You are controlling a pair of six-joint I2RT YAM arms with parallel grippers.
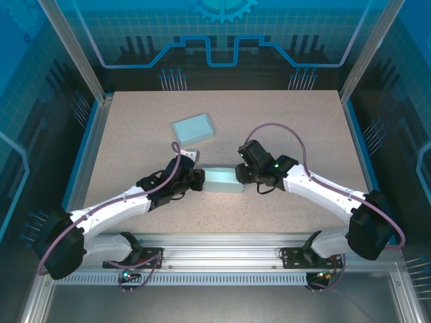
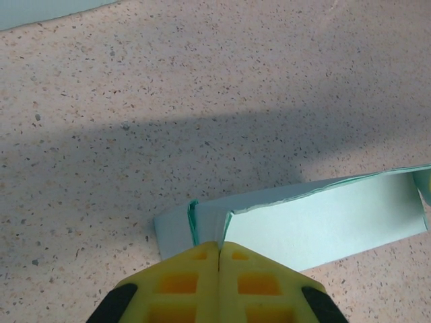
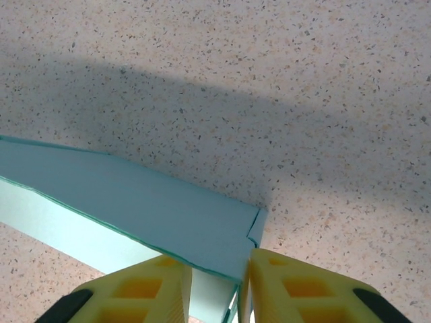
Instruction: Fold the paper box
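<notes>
Top external: the half-folded box (image 1: 221, 180) lies on the worktop (image 1: 303, 121), left fingers (image 2: 202, 259) closed at one end, right fingers (image 3: 259, 266) part open at the other, flaps apparently still untucked.

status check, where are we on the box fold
Left gripper shut, tips against the left end of the paper box. Right gripper part open at its right end. Second box sits farther back on the table, apart from the work.

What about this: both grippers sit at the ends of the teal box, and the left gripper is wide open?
No: left wrist view shows the left gripper shut. It and the right gripper do sit at the ends of the teal box.
</notes>
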